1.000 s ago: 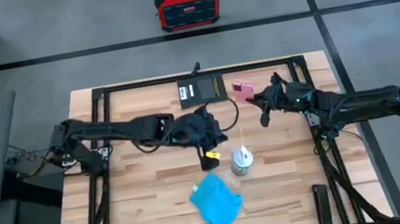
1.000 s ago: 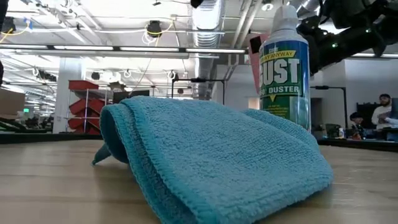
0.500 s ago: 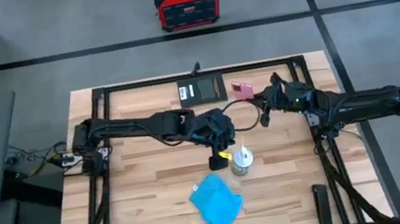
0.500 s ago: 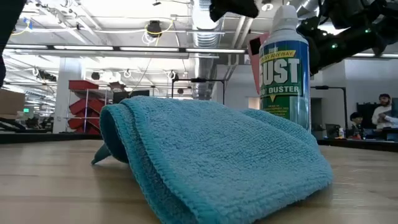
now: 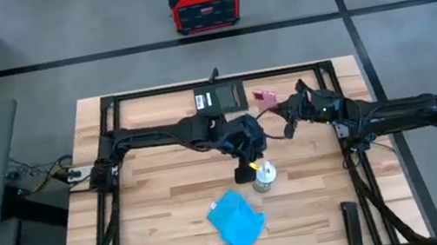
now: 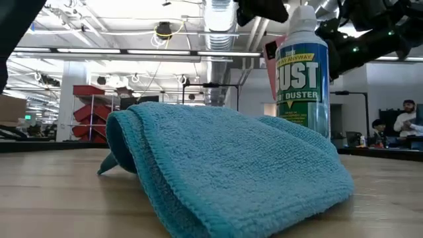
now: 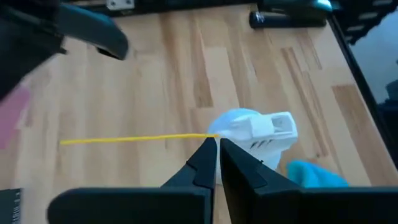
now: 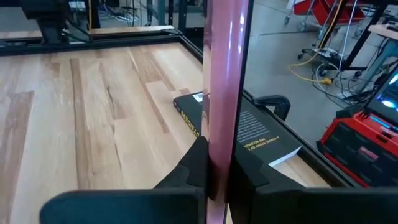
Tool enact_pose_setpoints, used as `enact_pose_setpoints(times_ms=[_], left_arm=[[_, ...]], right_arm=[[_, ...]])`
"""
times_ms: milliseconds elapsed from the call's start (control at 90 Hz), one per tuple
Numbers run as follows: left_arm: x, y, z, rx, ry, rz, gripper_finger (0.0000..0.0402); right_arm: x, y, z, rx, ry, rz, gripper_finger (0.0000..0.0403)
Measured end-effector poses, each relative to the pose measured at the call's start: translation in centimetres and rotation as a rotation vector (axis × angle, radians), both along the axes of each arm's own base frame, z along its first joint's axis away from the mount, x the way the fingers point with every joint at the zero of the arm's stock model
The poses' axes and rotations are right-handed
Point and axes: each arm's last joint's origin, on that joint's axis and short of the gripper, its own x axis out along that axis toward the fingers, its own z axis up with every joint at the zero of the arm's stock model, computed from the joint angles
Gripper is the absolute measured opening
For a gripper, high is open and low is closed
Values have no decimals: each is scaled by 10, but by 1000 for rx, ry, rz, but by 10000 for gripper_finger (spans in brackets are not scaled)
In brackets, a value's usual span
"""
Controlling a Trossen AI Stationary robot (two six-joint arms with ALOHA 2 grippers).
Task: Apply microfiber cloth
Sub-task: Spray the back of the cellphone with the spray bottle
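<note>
Cloth (image 5: pixel 237 220) lies folded near left pincer (image 5: pixel 248 167).

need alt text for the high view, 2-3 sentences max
Overhead view of a wooden table: the left gripper hovers by a white spray can at the centre, with a folded blue cloth lying untouched nearer the front edge. The right gripper holds a pink phone near the back, beside a black book.
</note>
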Motion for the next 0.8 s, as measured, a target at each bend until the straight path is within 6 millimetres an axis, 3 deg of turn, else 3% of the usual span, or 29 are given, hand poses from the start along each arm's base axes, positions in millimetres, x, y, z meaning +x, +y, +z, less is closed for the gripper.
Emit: enact_pose_setpoints(times_ms=[133, 356, 800], left_arm=[[1, 3, 0, 2, 13, 2, 0], [-1, 4, 18, 7, -39, -4, 0], [-4, 8, 18, -21, 1, -11, 0]], right_arm=[[0, 0, -1, 2, 6, 1, 10], [0, 0, 0, 1, 3, 2, 10], [0, 0, 0, 1, 3, 5, 10]])
